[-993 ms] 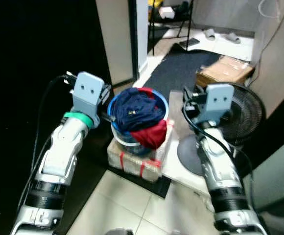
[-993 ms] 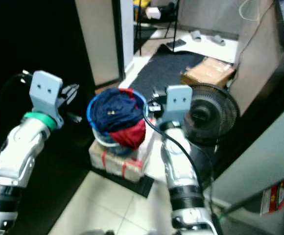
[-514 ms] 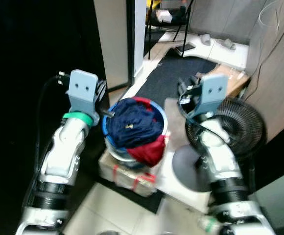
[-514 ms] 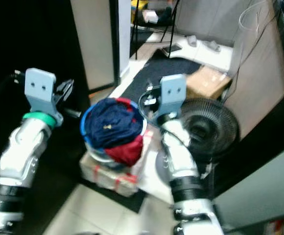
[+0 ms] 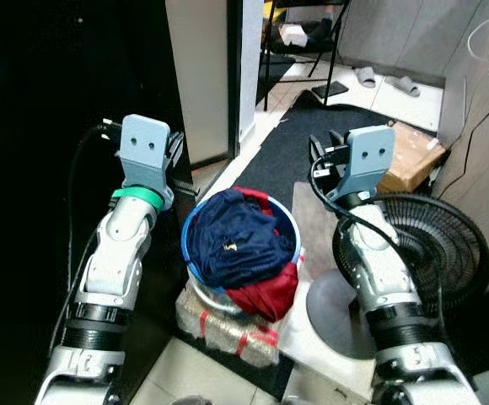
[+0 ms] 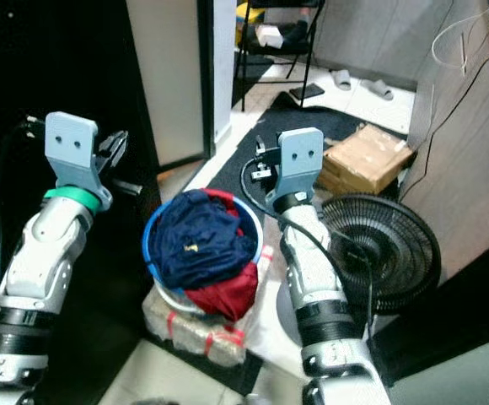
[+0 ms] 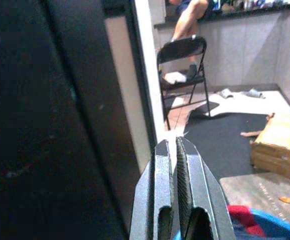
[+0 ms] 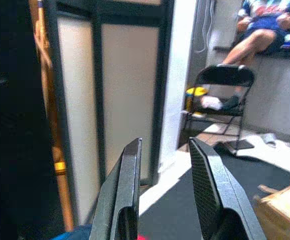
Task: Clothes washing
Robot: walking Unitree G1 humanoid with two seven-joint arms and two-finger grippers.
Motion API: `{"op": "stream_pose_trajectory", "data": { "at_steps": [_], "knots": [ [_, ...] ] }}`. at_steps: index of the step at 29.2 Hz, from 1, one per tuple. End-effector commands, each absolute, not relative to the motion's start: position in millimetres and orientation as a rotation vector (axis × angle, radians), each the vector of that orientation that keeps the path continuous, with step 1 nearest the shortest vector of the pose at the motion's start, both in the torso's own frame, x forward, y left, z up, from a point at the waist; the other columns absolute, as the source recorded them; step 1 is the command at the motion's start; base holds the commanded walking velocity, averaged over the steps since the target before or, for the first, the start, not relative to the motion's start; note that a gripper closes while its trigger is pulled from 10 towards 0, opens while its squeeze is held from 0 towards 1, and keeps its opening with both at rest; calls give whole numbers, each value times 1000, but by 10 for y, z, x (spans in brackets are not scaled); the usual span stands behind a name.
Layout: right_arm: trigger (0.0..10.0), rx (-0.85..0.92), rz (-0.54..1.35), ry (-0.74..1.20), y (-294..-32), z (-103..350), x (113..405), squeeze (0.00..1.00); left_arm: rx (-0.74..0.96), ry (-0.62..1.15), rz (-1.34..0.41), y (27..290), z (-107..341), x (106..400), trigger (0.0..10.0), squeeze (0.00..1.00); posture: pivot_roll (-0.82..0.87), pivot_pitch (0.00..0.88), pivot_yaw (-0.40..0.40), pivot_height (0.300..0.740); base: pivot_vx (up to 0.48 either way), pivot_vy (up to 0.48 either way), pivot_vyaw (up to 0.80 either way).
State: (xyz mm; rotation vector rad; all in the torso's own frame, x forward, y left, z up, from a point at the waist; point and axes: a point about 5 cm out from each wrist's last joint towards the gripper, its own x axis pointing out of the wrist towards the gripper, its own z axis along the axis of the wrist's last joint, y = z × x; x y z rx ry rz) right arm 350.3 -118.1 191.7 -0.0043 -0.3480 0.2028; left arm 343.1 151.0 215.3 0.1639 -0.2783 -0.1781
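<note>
Both end effectors are raised to either side of a blue laundry basket [image 5: 288, 226]. Left end effector [image 7: 174, 150] holds nothing, its two black fingers pressed nearly together with only a thin slit between them; in its wrist view the basket's blue rim and a scrap of red cloth show just beneath the fingertips. Right end effector [image 8: 165, 150] is released, its fingers standing apart with a plain gap and nothing between them (the basket's rim is just visible low in that wrist view too).

Between the two silver arms the basket sits heaped with clothes: a dark navy garment [image 5: 232, 245] on top and a red garment [image 5: 265, 295] spilling over the near edge. It rests on a wrapped bundle with red straps [image 5: 228, 327] on the floor. Beside the right arm stands a black floor fan [image 6: 384, 253], with a cardboard box [image 6: 367, 159] beyond it on a dark mat [image 5: 291, 143]. Farther off stand a black folding chair [image 7: 182, 62] and a pair of slippers [image 5: 388, 80], and a seated person's legs [image 8: 257, 37] show above the chair.
</note>
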Motion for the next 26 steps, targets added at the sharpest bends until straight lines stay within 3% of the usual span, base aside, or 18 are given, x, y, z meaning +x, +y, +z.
{"op": "stream_pose_trajectory", "data": {
  "at_steps": [1,4,26],
  "knots": [
    [10000,-12,197,-333,-1214,1881,3513,0,160,-254,-180,1509,2088,3432,10000,0,-25,0,48,740,352,0,0],
    [10000,-15,198,-331,-1218,1879,3517,0,158,-250,-181,1503,2072,3429,10000,0,-22,0,44,740,342,0,0],
    [10000,-32,217,-332,-1194,1880,3544,0,145,-256,-205,1478,2049,3411,10000,0,-16,0,35,740,0,0,0]
  ]
}}
